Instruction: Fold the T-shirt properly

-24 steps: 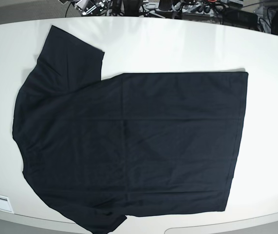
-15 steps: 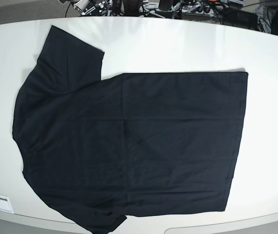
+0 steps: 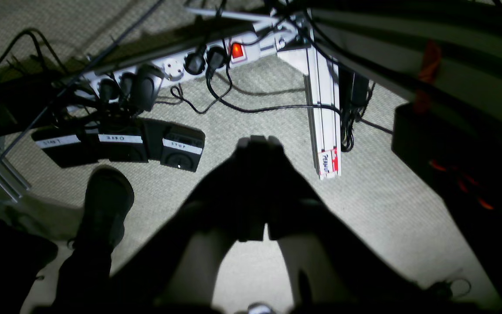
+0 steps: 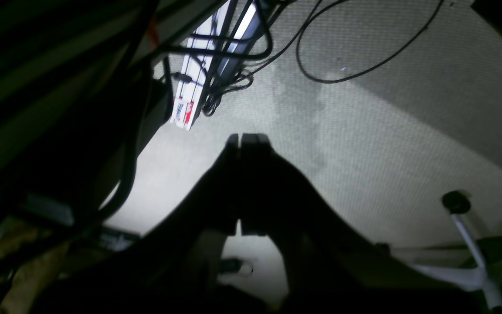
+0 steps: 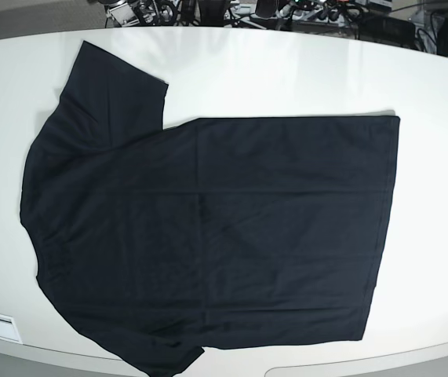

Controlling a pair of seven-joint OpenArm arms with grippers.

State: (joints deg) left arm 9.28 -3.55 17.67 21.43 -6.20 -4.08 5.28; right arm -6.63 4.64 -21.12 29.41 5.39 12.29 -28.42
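Shirt flat on white table, unfolded, neck end toward base view's L, hem toward R; L gripper closed, nothing in it, over floor; R gripper closed too, also empty, both well apart from shirt

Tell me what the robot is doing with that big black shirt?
Nothing is touching the shirt right now. It lies spread out flat on the white table, not folded up yet, with its sleeves sticking out. The robot's left hand and right hand are both closed and empty, held away from it.
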